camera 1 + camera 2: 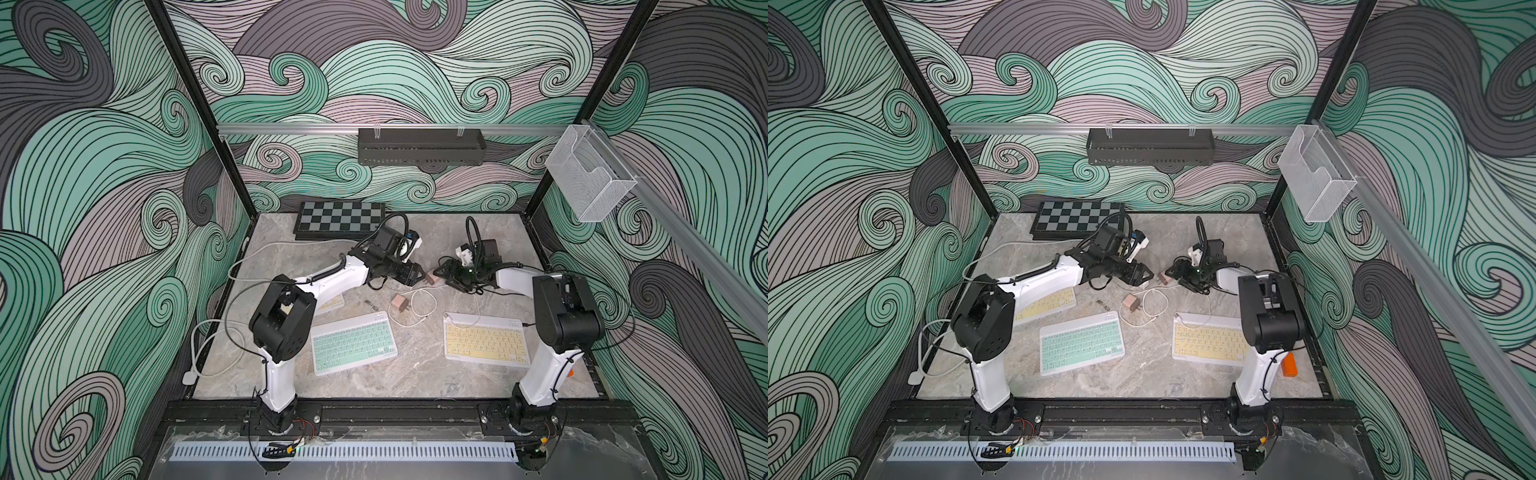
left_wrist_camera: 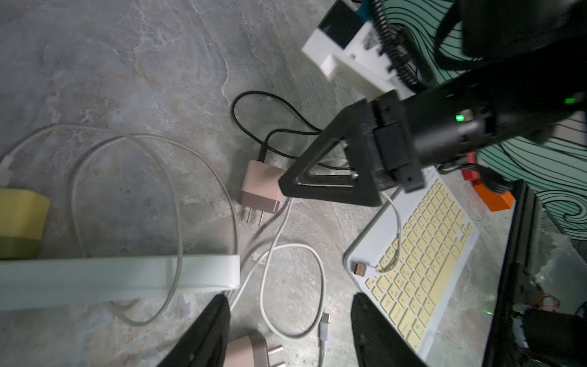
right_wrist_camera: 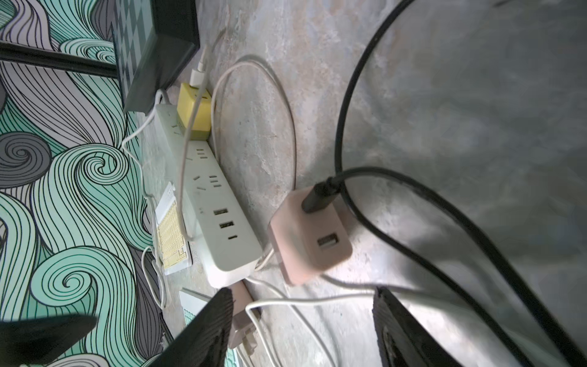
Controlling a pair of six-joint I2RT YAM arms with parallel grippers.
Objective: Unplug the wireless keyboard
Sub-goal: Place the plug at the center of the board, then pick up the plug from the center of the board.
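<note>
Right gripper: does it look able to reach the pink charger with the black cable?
Likely yes. The right gripper is open and the pink charger lies on the table just ahead; its black cable, white cables and the white power strip are nearby.

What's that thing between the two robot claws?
A pink charger with a black cable plugged in, lying on the table. Both top views show it.

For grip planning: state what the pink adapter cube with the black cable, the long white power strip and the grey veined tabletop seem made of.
Pink adapter cube: likely matte moulded plastic; even colour, rounded edges, no glare.
Long white power strip: smooth plastic, slight sheen on its rounded end.
Grey veined tabletop: stone-look, marble or printed laminate; cannot tell which.
</note>
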